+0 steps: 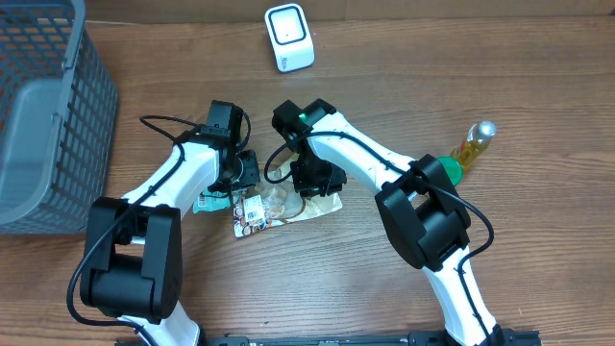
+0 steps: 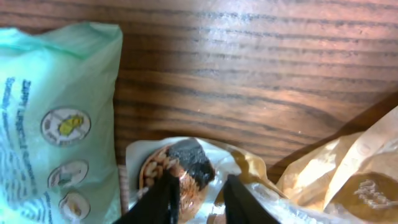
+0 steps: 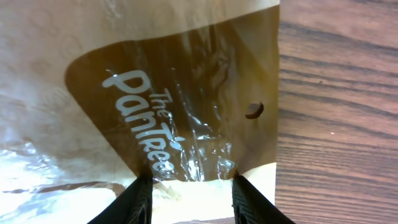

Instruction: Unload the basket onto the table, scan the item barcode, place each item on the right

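A grey mesh basket point(image 1: 38, 106) stands at the left edge of the wooden table point(image 1: 538, 77). A small bottle of yellow liquid point(image 1: 476, 141) lies at the right side, well apart from it.

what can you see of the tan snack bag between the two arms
The snack bag lies on the table: crinkly glossy plastic, tan with a brown panel reading "The Pantree", a hang hole, a white label at one end. A green packet lies beside it; the left hand and right hand are over it, fingers apart.
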You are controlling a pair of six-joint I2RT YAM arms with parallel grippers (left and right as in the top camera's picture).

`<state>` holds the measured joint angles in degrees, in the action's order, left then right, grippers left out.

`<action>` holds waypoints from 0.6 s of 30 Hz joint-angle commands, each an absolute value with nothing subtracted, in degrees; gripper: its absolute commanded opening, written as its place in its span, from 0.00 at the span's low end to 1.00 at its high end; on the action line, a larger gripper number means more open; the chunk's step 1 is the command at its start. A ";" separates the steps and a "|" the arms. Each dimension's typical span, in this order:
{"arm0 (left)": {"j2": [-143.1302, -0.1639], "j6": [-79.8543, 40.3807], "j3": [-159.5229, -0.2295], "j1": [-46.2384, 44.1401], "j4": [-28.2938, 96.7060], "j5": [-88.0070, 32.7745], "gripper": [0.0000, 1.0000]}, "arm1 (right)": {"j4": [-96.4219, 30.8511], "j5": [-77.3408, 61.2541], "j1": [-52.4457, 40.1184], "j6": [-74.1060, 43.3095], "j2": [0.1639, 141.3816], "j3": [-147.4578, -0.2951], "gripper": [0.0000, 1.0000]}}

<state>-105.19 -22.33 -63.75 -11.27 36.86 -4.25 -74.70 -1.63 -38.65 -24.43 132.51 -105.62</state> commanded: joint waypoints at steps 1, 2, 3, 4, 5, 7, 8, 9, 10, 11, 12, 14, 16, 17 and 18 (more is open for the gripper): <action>-105.45 -19.66 -69.52 -11.35 40.97 -4.05 0.41 | -73.97 -0.03 -37.71 -25.26 130.76 -106.24 0.40; -105.41 -19.49 -71.64 -11.22 43.27 -4.05 0.41 | -73.73 -0.03 -37.28 -25.23 129.78 -106.80 0.41; -105.34 -19.44 -74.39 -11.07 46.11 -4.05 0.41 | -73.54 -0.03 -36.73 -25.23 128.66 -107.46 0.41; -105.30 -19.46 -76.95 -10.94 48.71 -4.08 0.41 | -73.54 -0.03 -36.21 -25.26 127.70 -107.98 0.42; -105.30 -19.49 -79.68 -10.87 51.62 -4.32 0.41 | -73.58 -0.05 -35.44 -25.26 126.32 -108.57 0.42; -105.30 -20.53 -85.38 -10.85 58.76 -4.47 0.41 | -73.38 -0.10 -33.56 -25.26 123.46 -109.12 0.54; -105.30 -21.52 -86.78 -10.85 61.08 -4.47 0.41 | -73.36 -0.12 -33.08 -25.26 123.02 -109.12 0.62; -105.30 -22.02 -87.46 -10.85 62.52 -4.47 0.39 | -73.36 -0.23 -32.62 -25.26 122.87 -109.12 0.66; -105.30 -22.35 -87.57 -10.90 63.55 -4.43 0.31 | -73.38 -0.47 -32.25 -25.26 122.89 -109.10 0.66; -105.32 -22.37 -87.35 -10.92 64.25 -4.43 0.20 | -73.36 -0.89 -31.90 -25.23 122.93 -108.95 0.66; -105.43 -22.37 -86.89 -10.92 64.51 -4.29 0.15 | -73.25 -1.17 -31.73 -25.10 123.13 -108.68 0.66; -105.65 -22.87 -84.14 -10.94 64.16 -4.25 0.11 | -72.55 -1.15 -31.57 -25.06 123.17 -107.02 0.75; -105.65 -22.98 -80.90 -10.96 62.94 -4.27 0.11 | -72.23 -1.13 -31.57 -24.32 123.24 -105.75 0.77; -105.65 -22.98 -79.68 -11.00 62.52 -4.34 0.11 | -71.92 -1.08 -31.57 -23.40 123.26 -105.21 0.79; -105.65 -22.96 -77.71 -11.07 61.52 -4.49 0.11 | -71.50 -0.89 -31.46 -22.37 123.26 -104.51 0.80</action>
<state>-105.14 -22.22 -82.56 -11.20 62.61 -4.23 -72.12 -1.10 -31.24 -24.38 123.81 -106.50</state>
